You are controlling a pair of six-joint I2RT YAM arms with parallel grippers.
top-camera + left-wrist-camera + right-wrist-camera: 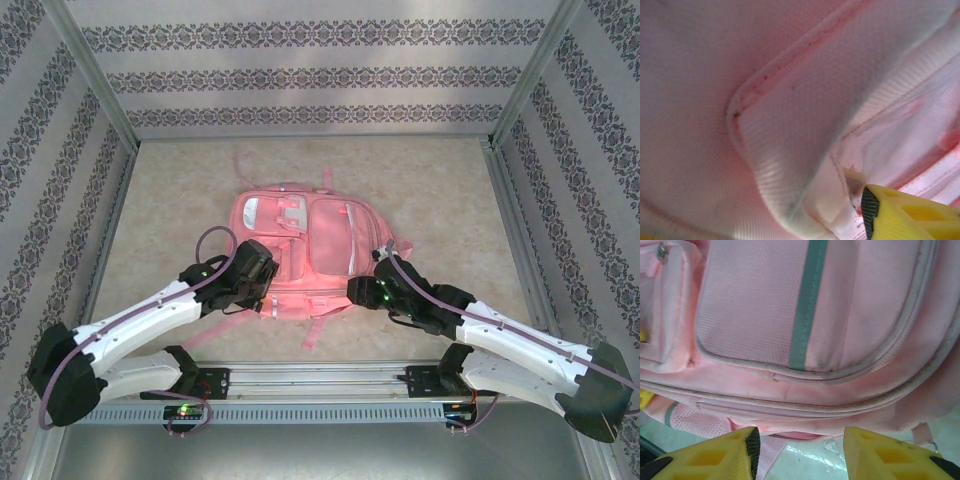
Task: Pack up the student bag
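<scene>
The student bag, a large pink backpack with zipped front pockets, lies flat in the middle of the table. My left gripper presses into its near left part. In the left wrist view pink fabric is very close, and a fold bulges against the pad of one yellow finger; the other finger is hidden. My right gripper sits at the bag's near right edge. It stands open over glossy table, just short of the bag's bottom seam, with nothing between its fingers.
Patterned walls and metal posts fence the beige tabletop on three sides. A metal rail carrying both arm bases runs along the near edge. Pink straps trail from the bag towards the back and the front.
</scene>
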